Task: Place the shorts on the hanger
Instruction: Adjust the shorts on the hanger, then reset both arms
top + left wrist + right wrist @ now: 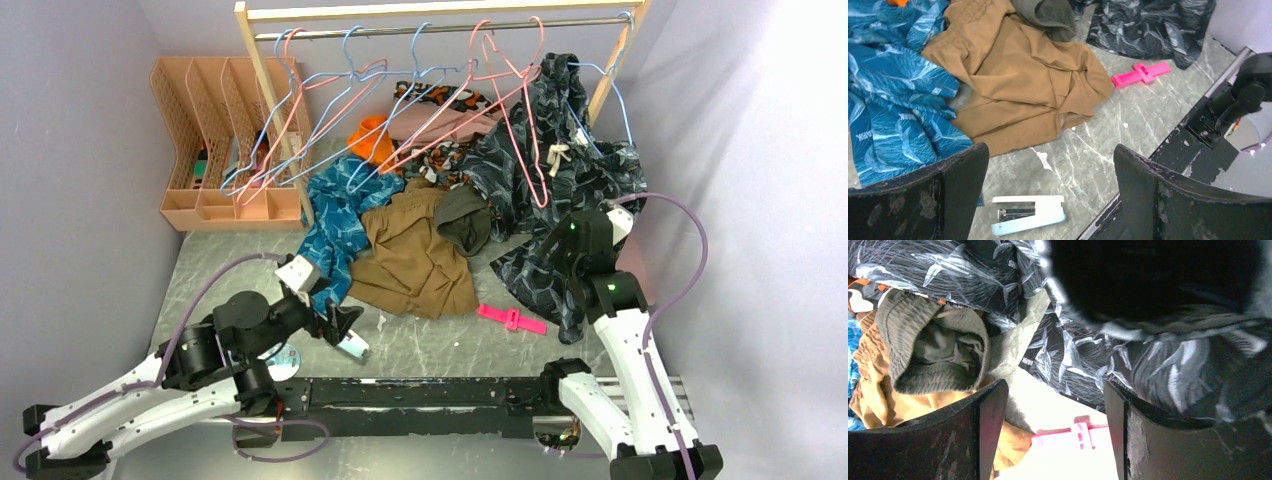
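Marble tabletop (440, 342) — dark, shark-printed shorts (600, 180), crumpled

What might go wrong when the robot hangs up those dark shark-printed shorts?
The pink hanger leans across the shorts, so a pull may snag it. The right gripper is open, holding nothing, so the fabric may slide down. The green cloth lies close and might get grabbed too.

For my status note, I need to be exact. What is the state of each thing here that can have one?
shorts, bunched, upper part up by the rail, lower part on the table
blue hanger, hanging on the rail, right end
left hand, open, empty
right hand, open, at the shorts
stapler, closed, lying on the table
pink clip, lying flat on the table
brown garment, crumpled on the table
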Controlling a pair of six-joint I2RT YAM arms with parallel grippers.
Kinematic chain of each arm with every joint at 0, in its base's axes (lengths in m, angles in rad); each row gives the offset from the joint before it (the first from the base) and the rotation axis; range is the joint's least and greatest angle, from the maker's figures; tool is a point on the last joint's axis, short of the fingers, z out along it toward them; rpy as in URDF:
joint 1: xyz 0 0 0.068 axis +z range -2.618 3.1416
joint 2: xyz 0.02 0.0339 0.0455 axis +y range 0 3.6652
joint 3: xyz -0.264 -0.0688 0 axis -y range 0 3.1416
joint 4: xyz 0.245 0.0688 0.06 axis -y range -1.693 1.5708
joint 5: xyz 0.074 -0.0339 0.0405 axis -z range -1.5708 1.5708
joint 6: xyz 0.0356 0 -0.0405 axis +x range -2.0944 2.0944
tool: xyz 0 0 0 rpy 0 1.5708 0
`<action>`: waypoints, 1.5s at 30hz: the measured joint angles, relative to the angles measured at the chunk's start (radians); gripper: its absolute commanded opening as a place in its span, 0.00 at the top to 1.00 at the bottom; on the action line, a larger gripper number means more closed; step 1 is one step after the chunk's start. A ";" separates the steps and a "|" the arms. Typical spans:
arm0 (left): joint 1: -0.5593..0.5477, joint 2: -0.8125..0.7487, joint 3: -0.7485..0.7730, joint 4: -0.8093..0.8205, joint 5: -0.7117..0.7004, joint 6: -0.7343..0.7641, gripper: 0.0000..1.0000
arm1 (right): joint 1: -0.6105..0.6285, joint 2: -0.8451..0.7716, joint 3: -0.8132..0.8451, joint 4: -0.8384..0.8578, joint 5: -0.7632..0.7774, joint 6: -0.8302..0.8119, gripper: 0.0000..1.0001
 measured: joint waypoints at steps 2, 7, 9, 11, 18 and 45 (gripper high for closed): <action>0.000 0.030 0.020 -0.019 -0.029 -0.028 0.01 | 0.000 -0.002 -0.019 0.026 -0.019 -0.003 0.26; 0.000 0.106 0.085 -0.092 -0.148 -0.157 0.00 | 0.000 -0.035 -0.054 0.112 -0.106 -0.026 0.26; 0.000 0.122 0.106 -0.120 -0.190 -0.203 0.01 | 0.000 -0.036 -0.055 0.139 -0.134 -0.027 0.26; 0.000 0.127 0.122 -0.146 -0.226 -0.243 0.01 | 0.000 -0.032 -0.057 0.163 -0.159 -0.027 0.26; 0.000 0.051 0.114 -0.145 -0.264 -0.290 0.01 | 0.000 0.000 -0.117 0.251 -0.301 -0.023 0.28; 0.003 0.280 0.360 -0.476 -0.383 -0.619 0.01 | 0.315 -0.055 -0.046 0.156 -0.050 0.093 0.11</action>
